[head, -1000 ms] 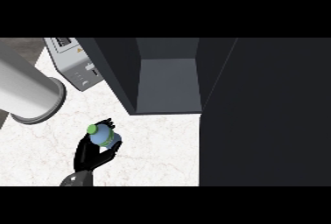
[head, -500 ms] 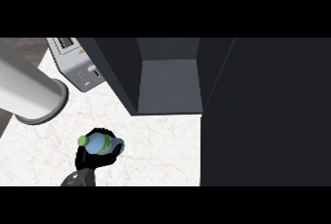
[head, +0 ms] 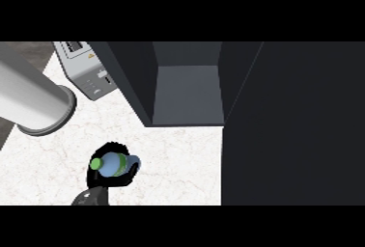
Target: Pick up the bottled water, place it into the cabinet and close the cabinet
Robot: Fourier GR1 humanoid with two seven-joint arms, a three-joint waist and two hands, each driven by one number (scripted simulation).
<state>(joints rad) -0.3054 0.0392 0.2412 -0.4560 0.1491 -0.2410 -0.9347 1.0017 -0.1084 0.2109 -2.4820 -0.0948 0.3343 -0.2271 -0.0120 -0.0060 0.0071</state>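
Hand (head: 107, 178) grips bottled water (head: 112, 164)

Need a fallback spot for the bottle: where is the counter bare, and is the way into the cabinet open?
Bare marble counter between robot hand holding bottled water and open cabinet; its floor looks bare. Upper left is crowded: grey cylinder, appliance.

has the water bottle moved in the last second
Yes. The bottled water, held in the left hand, has drifted toward the view's lower edge, away from the open cabinet, and now lies tilted on its side.
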